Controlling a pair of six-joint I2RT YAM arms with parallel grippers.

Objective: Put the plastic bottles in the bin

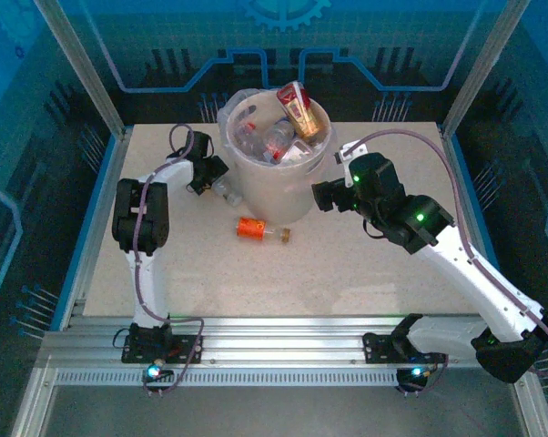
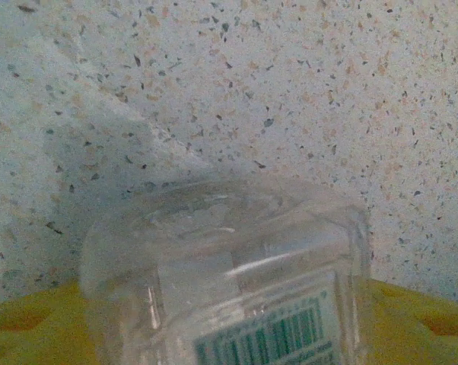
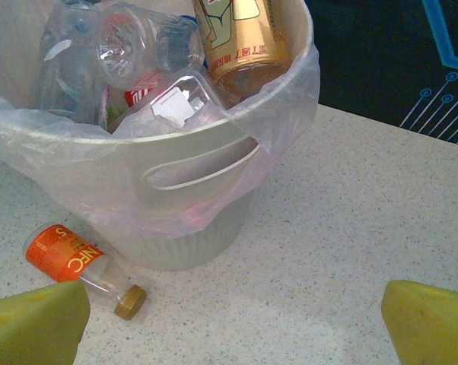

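The beige bin with a clear liner stands at the back middle of the table, and several plastic bottles are piled inside, a red-gold one sticking out. My left gripper is low at the bin's left side. Its yellow fingers are closing on both sides of a clear plastic bottle with a green barcode label. An orange-labelled bottle with a gold cap lies on the table in front of the bin. My right gripper hovers open to the right of the bin, with that orange bottle off to its left.
The speckled table has metal frame posts at its back corners and a rail along the near edge. Dark blue panels wall in the back and sides. Bare table lies below the right gripper.
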